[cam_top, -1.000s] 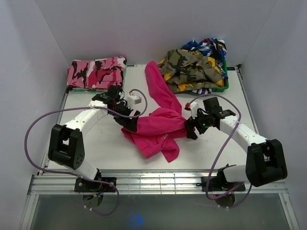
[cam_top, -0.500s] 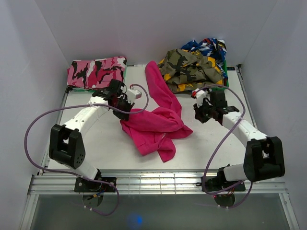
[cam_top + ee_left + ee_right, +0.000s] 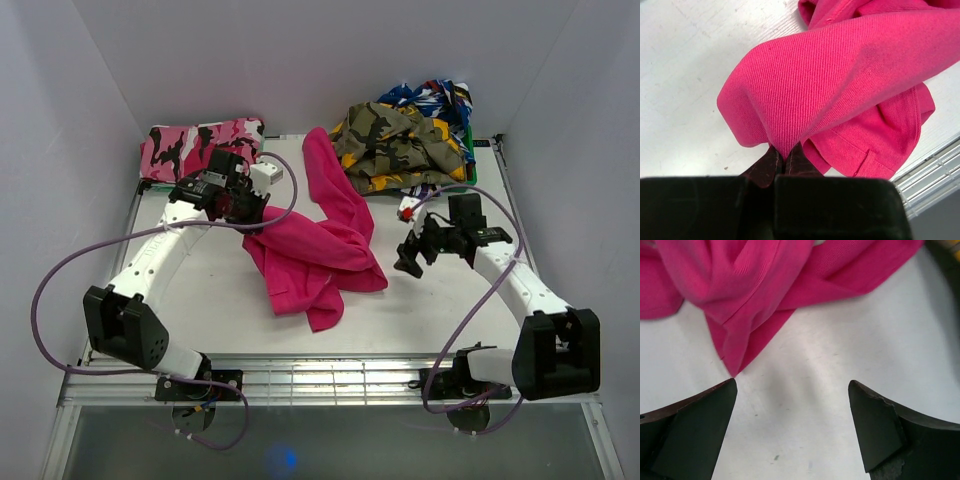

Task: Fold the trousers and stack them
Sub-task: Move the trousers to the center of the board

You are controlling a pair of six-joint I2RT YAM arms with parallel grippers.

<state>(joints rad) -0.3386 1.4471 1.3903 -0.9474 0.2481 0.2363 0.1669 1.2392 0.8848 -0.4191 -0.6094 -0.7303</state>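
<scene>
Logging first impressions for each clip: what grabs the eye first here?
The bright magenta trousers lie crumpled across the middle of the table, one leg stretching toward the back. The left gripper pinches a fold of them; the right gripper hangs open just beside them.

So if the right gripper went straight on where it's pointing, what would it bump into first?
Probably the bare table: the open right gripper seems to tilt down at it. If it skimmed along the top, the pink trousers would come next. Depth is hard to judge.
</scene>
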